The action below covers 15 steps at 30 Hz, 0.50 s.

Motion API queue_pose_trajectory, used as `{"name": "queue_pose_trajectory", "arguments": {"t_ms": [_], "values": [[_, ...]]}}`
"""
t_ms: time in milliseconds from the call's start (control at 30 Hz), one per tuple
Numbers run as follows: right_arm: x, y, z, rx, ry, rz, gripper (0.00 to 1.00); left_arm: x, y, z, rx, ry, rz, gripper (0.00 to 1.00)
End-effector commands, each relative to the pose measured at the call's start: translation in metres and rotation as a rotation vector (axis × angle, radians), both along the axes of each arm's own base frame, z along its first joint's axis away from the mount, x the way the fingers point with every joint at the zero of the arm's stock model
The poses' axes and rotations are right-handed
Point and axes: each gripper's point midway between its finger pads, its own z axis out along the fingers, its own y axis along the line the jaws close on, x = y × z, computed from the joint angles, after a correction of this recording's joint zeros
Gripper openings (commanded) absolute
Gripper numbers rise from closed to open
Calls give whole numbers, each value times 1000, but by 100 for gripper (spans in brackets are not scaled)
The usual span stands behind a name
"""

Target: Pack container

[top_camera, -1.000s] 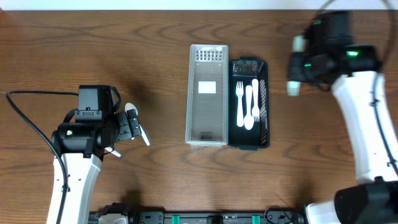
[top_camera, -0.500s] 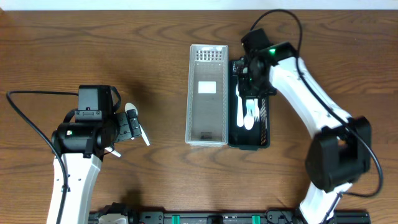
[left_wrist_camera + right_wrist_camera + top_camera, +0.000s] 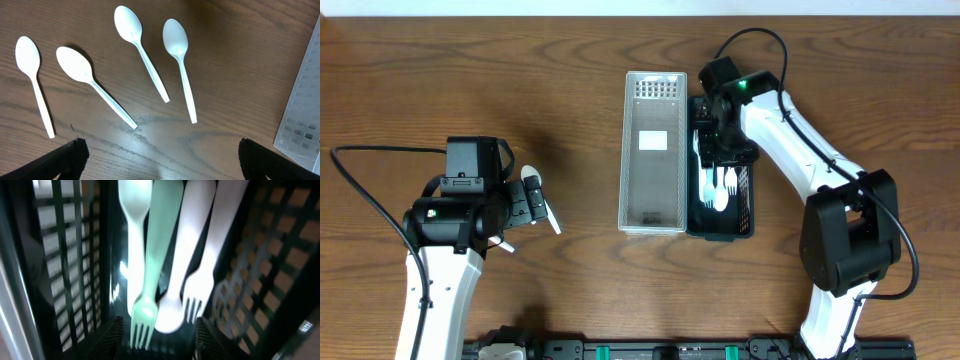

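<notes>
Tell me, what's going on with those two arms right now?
Left hand open above four white spoons. Right hand open, low over white forks in black tray. Clear bin holds no cutlery. Nothing in the way.

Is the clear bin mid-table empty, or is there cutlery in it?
Empty of cutlery: the clear bin shows only a bare floor with a white patch. The forks lie in the black tray beside it.

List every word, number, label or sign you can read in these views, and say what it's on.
No readable text in any view.
White sticker on the floor of the pale tray: blank or too small to read.
Spoons and forks: no markings visible.
</notes>
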Motion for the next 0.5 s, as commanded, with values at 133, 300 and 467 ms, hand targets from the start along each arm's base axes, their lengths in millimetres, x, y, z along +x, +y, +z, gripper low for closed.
{"name": "queue_pose_trajectory", "arguments": {"t_ms": [133, 300, 467], "values": [[43, -19, 138, -10, -370, 81, 52, 0, 1, 16, -13, -62, 38, 98], [48, -86, 220, -58, -577, -73, 70, 4, -13, 29, -119, -103, 69, 98], [28, -153, 223, -91, -518, -203, 70, 19, -13, 14, -137, -63, 113, 98]]}}
